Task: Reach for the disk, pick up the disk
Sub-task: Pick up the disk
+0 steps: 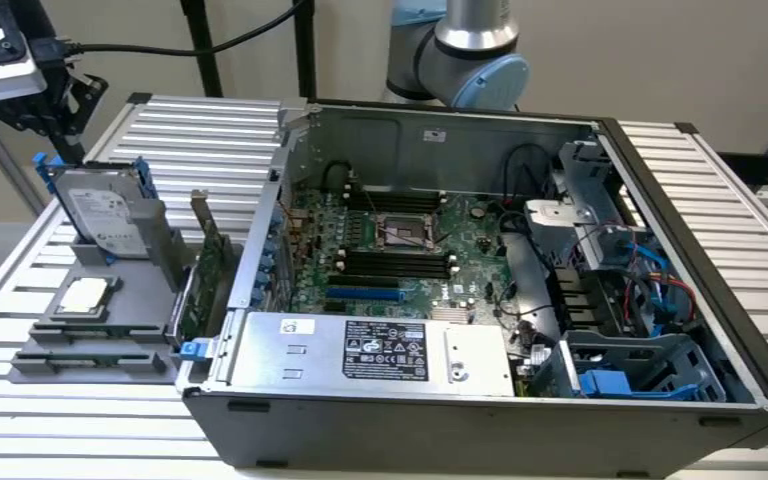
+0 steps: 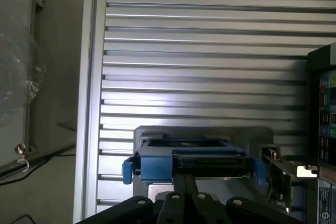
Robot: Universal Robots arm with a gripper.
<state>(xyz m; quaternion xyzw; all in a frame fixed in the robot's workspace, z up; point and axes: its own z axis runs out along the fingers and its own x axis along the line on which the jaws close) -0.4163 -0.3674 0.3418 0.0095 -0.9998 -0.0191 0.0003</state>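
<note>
Slatted alu table [image 1: 77,440] fills the foreground of the exterior view and carries all the hardware. On it, across the centre and the exterior view's right, lies an open-sided PC case [image 1: 491,432], w/ the robot arm [image 1: 471,50] rising behind its back wall. Inside the case are a green motherboard [image 1: 398,240] w/ a CPU socket near its middle and, nearer the lens, a silver PSU box [image 1: 357,350] w/ a black label. Toward the exterior view's left, just beside the case, sits a grey holder block [image 1: 124,330] w/ several slots. The disk [image 1: 97,215] stands upright on edge in the holder's rear slot. It is silver-grey w/ a white label facing the lens and a blue carrier frame round its edges. A green expansion card [image 1: 204,255] stands upright in another slot, between disk and case. The gripper [image 1: 67,140] hangs just above the disk's top edge, at the end farther from the case; whether they touch can't be told. In the wrist view the gripper [image 2: 185,178] looks straight down on the disk [image 2: 199,157], seen edge-on w/ blue tabs at both ends. Its two fingers [image 2: 180,184] sit pressed together, tips over the disk's near edge. A small square silver chip [image 1: 84,293] lies flat on the holder in front of the disk.
</note>
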